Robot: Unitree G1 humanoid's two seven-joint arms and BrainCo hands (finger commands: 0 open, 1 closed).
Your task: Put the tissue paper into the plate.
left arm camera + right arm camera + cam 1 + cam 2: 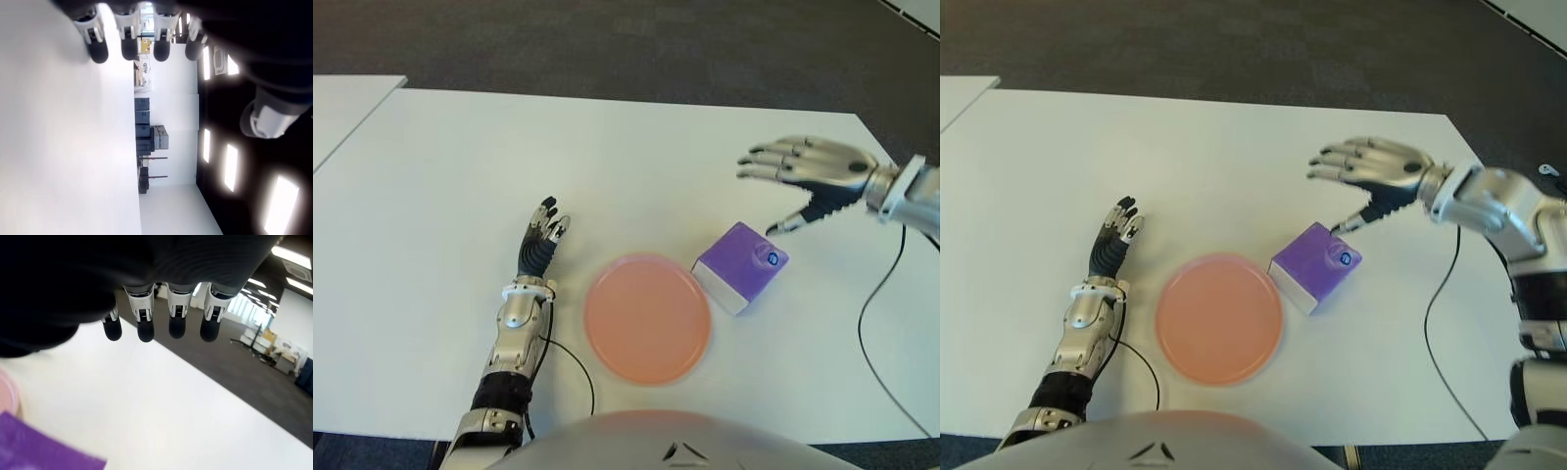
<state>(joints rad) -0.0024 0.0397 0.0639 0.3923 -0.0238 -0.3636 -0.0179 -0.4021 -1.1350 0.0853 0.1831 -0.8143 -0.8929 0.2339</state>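
The purple tissue pack [741, 266], a soft rectangular block, lies just right of the round pink plate [647, 318], its long axis running diagonally. The right hand [803, 168] hovers above it, fingers spread, empty. The left hand [539, 243] shows left of the plate, fingers straight.

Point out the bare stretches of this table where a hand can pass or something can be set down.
Bare: the whole far half of the table beyond both hands, and the strip left of the left hand. The plate itself holds nothing. Crowded: the plate's right edge, where the purple tissue pack lies close beside it, with the open right hand just above and behind.
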